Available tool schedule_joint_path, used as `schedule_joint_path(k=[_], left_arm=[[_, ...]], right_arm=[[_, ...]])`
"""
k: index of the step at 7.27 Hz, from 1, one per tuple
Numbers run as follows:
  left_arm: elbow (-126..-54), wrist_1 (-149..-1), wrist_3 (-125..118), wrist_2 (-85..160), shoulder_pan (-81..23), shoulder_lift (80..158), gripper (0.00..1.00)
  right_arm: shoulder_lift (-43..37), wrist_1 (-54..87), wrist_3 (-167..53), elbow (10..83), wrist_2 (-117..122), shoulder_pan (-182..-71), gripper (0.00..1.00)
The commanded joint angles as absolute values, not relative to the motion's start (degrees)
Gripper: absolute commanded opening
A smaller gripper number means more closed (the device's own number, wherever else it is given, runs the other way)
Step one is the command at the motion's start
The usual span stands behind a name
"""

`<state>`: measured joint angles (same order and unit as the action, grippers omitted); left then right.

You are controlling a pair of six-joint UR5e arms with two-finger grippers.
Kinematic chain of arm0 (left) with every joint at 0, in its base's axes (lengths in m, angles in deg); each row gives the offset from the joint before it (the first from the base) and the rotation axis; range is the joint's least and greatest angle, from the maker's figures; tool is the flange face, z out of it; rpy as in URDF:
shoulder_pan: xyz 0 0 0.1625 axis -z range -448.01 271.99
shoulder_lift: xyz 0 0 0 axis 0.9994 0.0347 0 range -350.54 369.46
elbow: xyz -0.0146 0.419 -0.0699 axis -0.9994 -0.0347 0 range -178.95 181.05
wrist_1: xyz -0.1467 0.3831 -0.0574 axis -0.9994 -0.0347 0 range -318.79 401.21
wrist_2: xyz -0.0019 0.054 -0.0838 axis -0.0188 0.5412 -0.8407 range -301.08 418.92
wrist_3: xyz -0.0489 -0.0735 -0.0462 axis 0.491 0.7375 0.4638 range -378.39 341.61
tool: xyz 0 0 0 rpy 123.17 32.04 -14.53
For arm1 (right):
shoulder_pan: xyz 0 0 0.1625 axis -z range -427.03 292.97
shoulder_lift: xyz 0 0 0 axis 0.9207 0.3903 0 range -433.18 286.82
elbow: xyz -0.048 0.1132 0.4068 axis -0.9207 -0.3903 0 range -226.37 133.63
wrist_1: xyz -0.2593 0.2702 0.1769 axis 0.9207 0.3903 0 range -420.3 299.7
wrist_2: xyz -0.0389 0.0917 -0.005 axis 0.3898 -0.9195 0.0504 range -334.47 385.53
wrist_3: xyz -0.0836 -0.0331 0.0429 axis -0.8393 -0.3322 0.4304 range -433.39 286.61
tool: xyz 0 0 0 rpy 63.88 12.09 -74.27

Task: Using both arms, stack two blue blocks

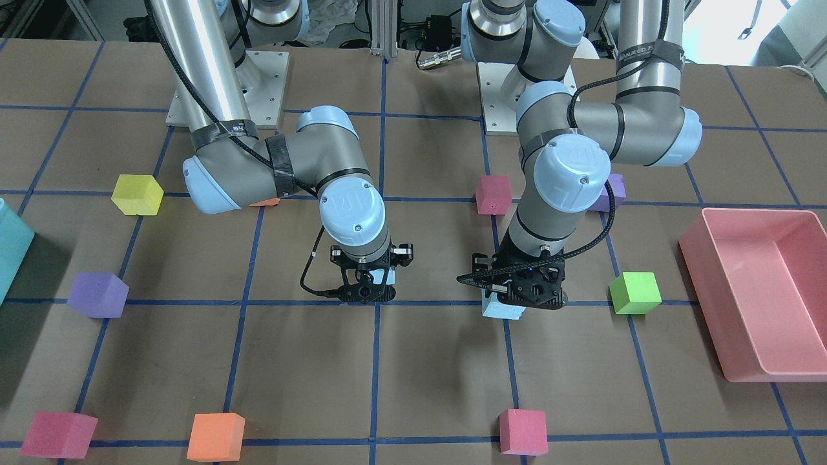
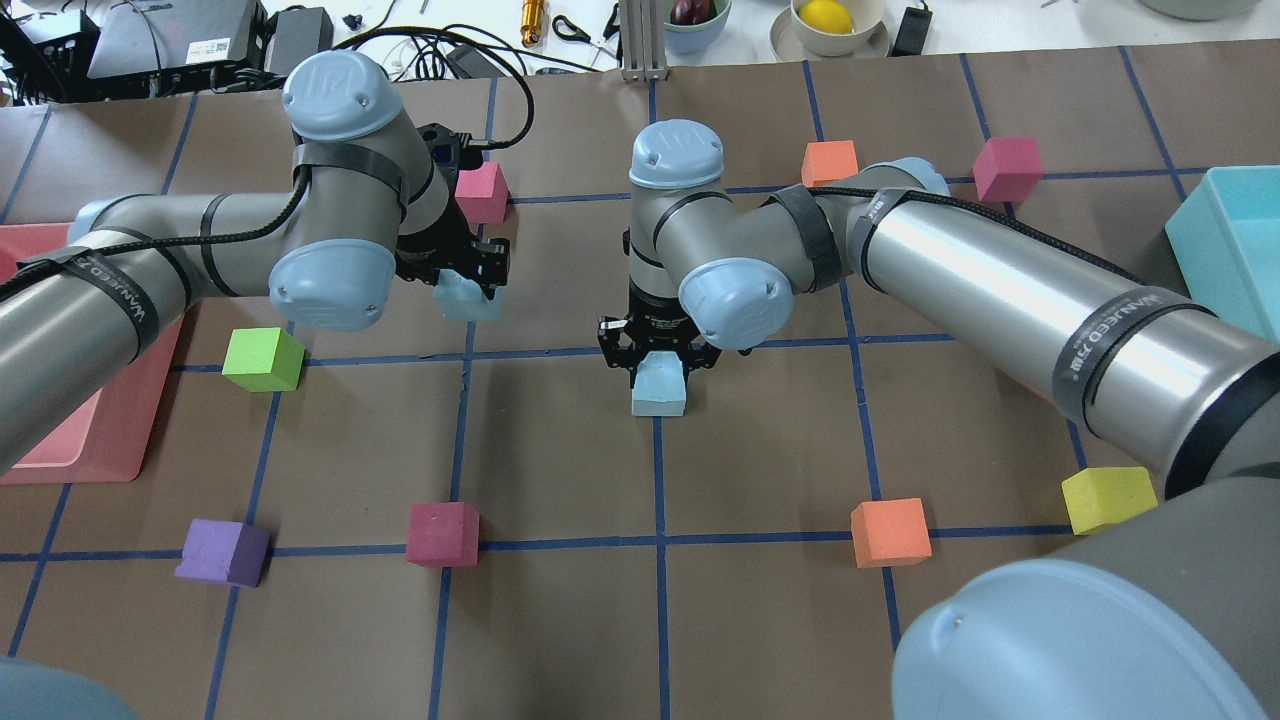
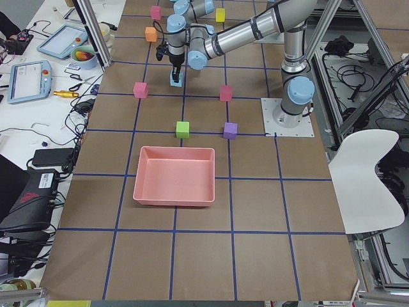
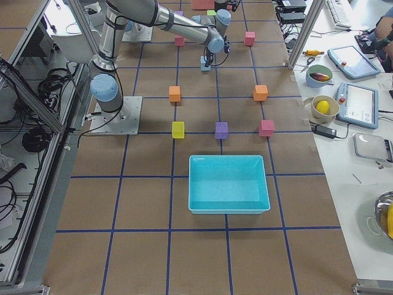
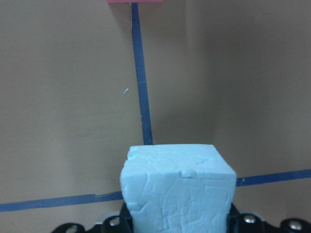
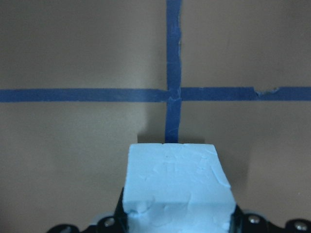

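You have the first blue block (image 2: pixel 470 303) clamped between the jaws of the left gripper (image 2: pixel 465 288), near the green cube (image 2: pixel 262 358). The second blue block (image 2: pixel 658 392) is pinched in the right gripper (image 2: pixel 657 366), well beyond it from that cube.

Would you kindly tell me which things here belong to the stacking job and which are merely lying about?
Job: left pincer, left blue block, right pincer, right blue block.
Lying about: green cube, yellow cube, purple cube, pink bin, teal bin.
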<state>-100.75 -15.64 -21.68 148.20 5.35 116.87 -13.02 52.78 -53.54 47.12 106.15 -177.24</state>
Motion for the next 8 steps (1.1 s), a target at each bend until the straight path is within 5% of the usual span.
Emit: schedule_joint_path(k=[1,3,8], left_arm=[[-100.0,-18.5,-21.5,148.4,6.0,115.0,0.08],[-100.6,-18.5,-21.5,148.0,6.0,114.8,0.08],[-101.1,-19.1,-21.0,147.9,6.5,114.5,0.08]], right_arm=[[-13.1,53.1,-53.3,47.2,105.7,-177.2,0.49],[-12.9,52.9,-53.3,47.7,106.6,-177.2,0.95],[-6.8,45.3,-55.5,43.7,109.1,-172.1,1.0]])
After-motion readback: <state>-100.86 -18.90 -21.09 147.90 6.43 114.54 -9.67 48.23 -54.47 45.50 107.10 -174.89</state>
